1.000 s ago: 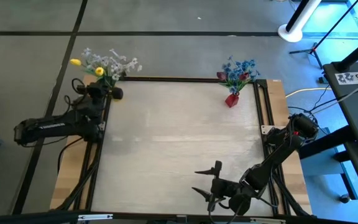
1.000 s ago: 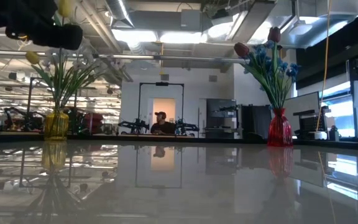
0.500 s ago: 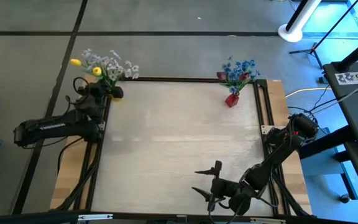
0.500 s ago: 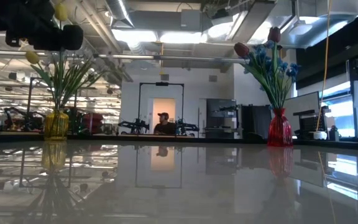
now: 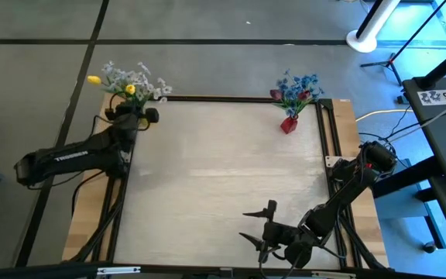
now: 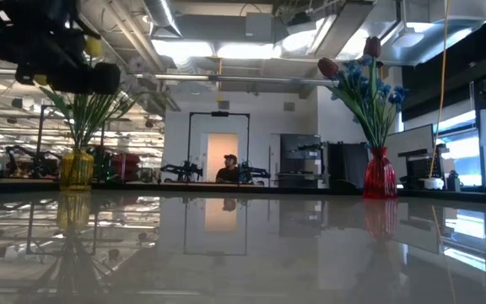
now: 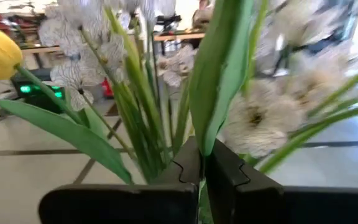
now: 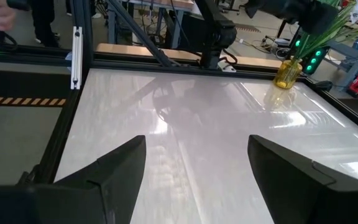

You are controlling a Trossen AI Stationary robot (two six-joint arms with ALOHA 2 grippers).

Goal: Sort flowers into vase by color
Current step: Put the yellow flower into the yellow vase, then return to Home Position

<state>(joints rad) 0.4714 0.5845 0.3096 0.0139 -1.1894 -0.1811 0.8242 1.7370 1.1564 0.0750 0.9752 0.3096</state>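
A yellow vase point(image 6: 76, 169) stands at the table's far left corner with pale white sprays point(image 5: 142, 77) and a yellow tulip point(image 5: 93, 78) in it. My left gripper point(image 5: 135, 115) hangs just above that vase, shut on the green stem of a second yellow tulip point(image 5: 130, 89). A red vase point(image 5: 288, 124) at the far right holds blue clusters point(image 5: 296, 85) and dark red tulips point(image 6: 327, 67). My right gripper point(image 5: 263, 225) waits open by the near edge, touching nothing. My left gripper pinches a green leafy stem point(image 7: 215, 134) between its two shut fingertips point(image 7: 188, 168). The fingers reach in about level from the table's near left side, across the stem. The stem stands upright among the white sprays point(image 7: 253, 121), and the yellow head point(image 6: 94, 46) shows above the gripper.
A black frame rail point(image 5: 231, 98) runs along the table's far edge, and side rails point(image 5: 327, 132) run beside the red vase. The white tabletop point(image 5: 223, 170) stretches between the two vases. A person point(image 6: 229, 169) sits far behind the table.
My left gripper, still shut on the stem, has sunk toward the yellow vase and drifted a little toward the table's right. The yellow tulip went with it, in among the white sprays. My right arm kept still.
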